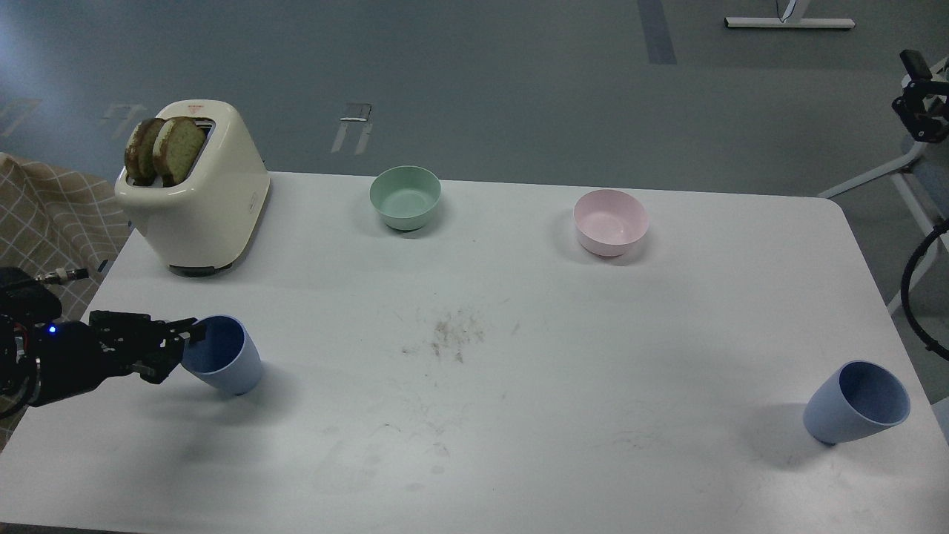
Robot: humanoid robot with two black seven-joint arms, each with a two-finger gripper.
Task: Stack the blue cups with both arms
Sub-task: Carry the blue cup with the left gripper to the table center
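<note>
One blue cup [226, 363] stands slightly tilted at the front left of the white table [519, 430]. The other blue cup [856, 404] leans at the front right, its mouth facing up and right. My left gripper [176, 347] comes in from the left edge at the left cup's rim. It is closing, with the upper finger [189, 326] touching the rim's near-left edge and the lower finger beside the wall. My right gripper [919, 111] is small and dark at the far right edge, high above the floor and far from the right cup.
A cream toaster [200, 200] with two bread slices stands at the back left. A mint-green bowl [405, 196] and a pink bowl [610, 221] sit along the back. Crumbs [448, 334] lie mid-table. A checked cloth [44, 215] hangs left of the table.
</note>
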